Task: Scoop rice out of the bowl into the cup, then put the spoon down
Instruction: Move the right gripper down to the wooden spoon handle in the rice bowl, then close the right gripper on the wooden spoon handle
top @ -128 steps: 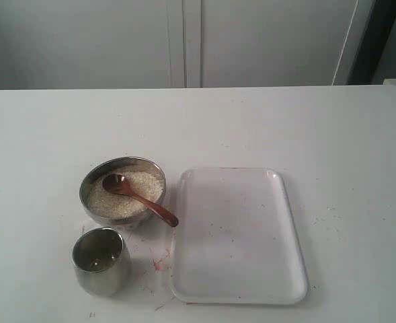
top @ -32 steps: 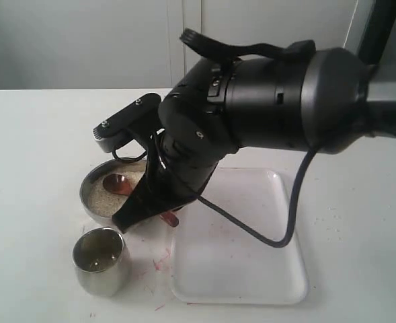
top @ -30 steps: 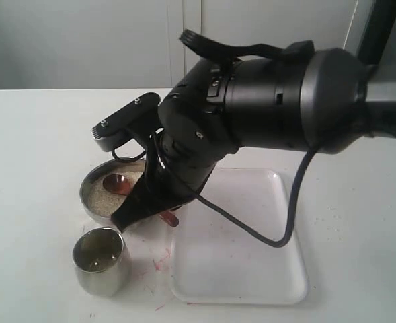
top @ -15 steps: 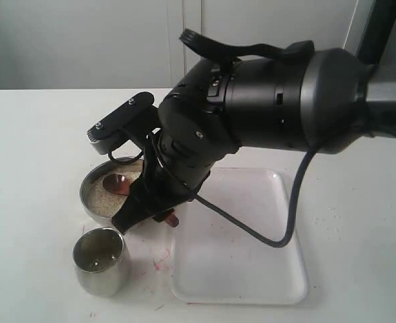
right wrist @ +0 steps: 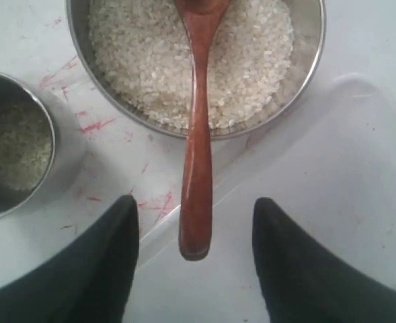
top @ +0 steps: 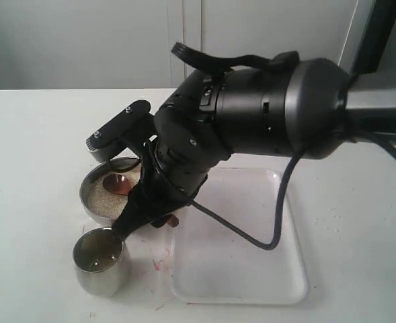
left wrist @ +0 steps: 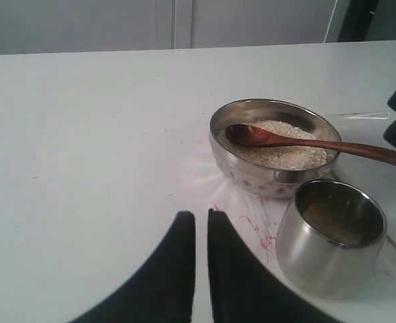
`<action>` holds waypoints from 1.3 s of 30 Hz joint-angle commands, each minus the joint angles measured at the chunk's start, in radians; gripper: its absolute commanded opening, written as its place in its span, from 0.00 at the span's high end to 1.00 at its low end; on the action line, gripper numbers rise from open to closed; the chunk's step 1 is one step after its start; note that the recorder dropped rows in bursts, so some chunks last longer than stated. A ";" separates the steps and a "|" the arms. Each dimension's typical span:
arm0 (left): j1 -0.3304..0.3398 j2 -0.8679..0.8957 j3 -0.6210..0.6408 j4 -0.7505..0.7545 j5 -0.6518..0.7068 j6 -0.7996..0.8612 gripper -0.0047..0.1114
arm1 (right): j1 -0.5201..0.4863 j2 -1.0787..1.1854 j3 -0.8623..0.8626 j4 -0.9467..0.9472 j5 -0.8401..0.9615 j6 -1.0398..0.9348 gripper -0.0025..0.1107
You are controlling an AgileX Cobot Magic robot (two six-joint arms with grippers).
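Lower than half second ago, my right end effector [right wrist: 196, 205] hangs open, fingers [right wrist: 107, 259] either side of spoon [right wrist: 198, 134] handle end. Scoop lies on rice [right wrist: 251, 60] in bowl [right wrist: 313, 60], handle overhanging rim toward white tray [right wrist: 332, 175]. Cup [right wrist: 51, 145] just beside bowl on desk [top: 36, 134]. Left end effector [left wrist: 200, 219] near-closed, empty.

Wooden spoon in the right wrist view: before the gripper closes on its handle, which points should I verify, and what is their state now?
1. Right gripper open, jaws either side of the dark reddish-brown wooden spoon handle: ok.
2. Scoop resting on off-white rice in shiny round steel bowl: ok.
3. Small steel cup upright beside bowl: ok.
4. Left gripper shut, apart from cup: ok.
5. Jaws level with handle: cannot tell.
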 commanded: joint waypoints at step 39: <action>-0.007 0.001 -0.007 -0.006 -0.004 -0.001 0.84 | 0.001 0.108 -0.003 0.001 -0.074 0.013 0.64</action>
